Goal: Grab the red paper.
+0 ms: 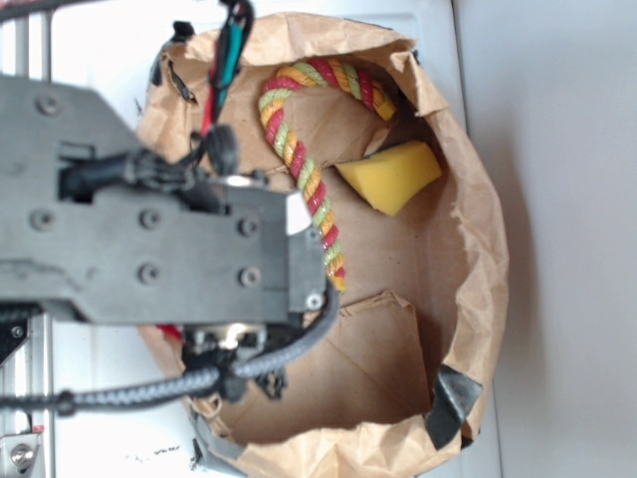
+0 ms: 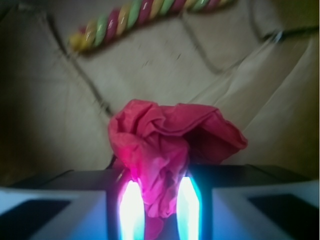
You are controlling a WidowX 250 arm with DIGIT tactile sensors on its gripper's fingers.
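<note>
Two glowing fingers (image 2: 131, 210) fill the bottom of my wrist view, and the gripper (image 2: 159, 210) has them pinched onto the lower folds of the red paper (image 2: 165, 150). The wad bulges up and outward above the fingers, ruffled and bright, with its narrow lower end squeezed between them. I cannot tell whether it touches the floor beneath.

Behind the wad I see the creased brown floor of the paper bag (image 2: 60, 125), and farther back the twisted rope cane (image 2: 130, 17) lying across the top of the view.

From the exterior camera, my arm (image 1: 149, 239) covers the left part of the bag (image 1: 478, 249), whose rim is rolled open. I make out only a sliver of red (image 1: 171, 333) under the arm there. Inside the bag, the rope cane (image 1: 314, 189) runs from its hooked end near the far wall down toward the arm, and a yellow sponge wedge (image 1: 390, 176) lies just beside it on the floor.
</note>
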